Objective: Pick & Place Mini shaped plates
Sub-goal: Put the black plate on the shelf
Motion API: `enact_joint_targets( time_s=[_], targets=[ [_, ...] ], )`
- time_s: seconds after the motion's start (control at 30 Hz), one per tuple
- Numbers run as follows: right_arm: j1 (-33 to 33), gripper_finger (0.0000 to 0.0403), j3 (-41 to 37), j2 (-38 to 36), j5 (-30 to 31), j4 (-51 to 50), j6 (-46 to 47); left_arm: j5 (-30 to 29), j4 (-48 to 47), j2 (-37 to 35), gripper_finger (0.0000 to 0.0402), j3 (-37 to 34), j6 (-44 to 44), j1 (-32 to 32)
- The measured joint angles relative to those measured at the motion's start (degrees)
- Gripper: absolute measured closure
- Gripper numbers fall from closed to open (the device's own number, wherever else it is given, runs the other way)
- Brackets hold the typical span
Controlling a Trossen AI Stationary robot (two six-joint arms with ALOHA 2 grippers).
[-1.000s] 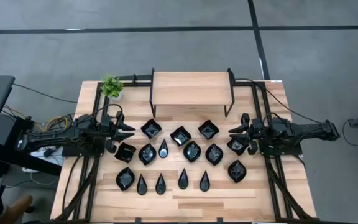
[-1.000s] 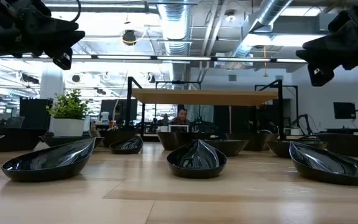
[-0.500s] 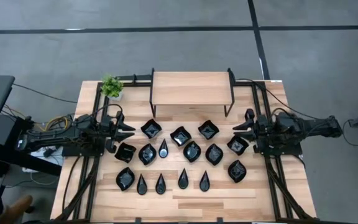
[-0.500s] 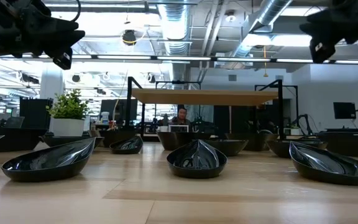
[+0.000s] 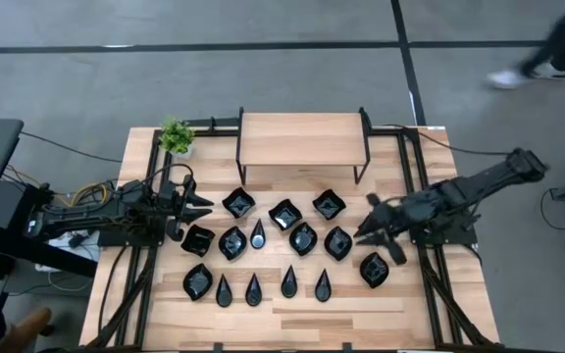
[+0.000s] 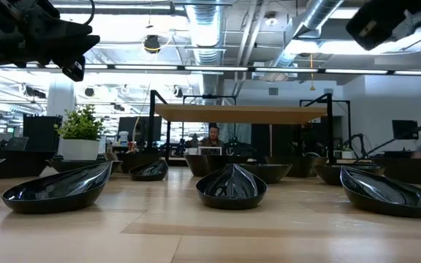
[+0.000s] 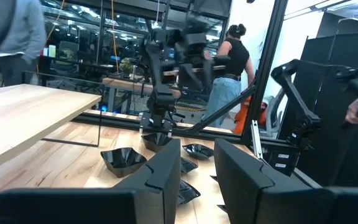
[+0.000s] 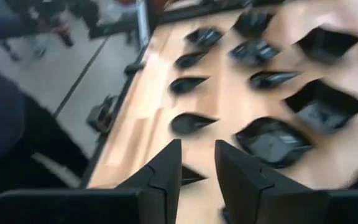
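High view: the mini shaped plates (image 5: pixel 302 238) are spread over the desk (image 5: pixel 292 312), look shiny, hard, light and slippery, and are best pinched at a thin rim by the right end effector (image 5: pixel 369 227), seen slightly apart and empty.

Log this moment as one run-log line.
left gripper: open, empty, parked | right gripper: open, empty, over plates | shelf: bare

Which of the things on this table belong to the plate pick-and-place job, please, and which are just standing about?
Job:
- mini shaped plates, glossy black, spread over the table's middle
- right gripper, empty, over the plates on its side
- left gripper, empty, at the left edge

Standing about:
- potted plant, back left corner
- wooden shelf, back centre
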Motion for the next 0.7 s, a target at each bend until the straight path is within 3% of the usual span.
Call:
enact_joint_targets(
  time_s=[0.37,0.53,0.7],
  targets=[
    [9.3,0.031,7.0,18.9,0.0,-0.4,25.3,0.5,0.4,0.0,0.0302,0.0,0.0,0.0],
    [9.8,0.031,7.0,24.5,-1.0,-0.8,41.9,2.1,0.5,0.0,0.0302,0.0,0.0,0.0],
    [8.2,0.031,7.0,28.3,-5.2,-0.9,50.4,2.1,0.4,0.0,0.0302,0.0,0.0,0.0]
  ],
)
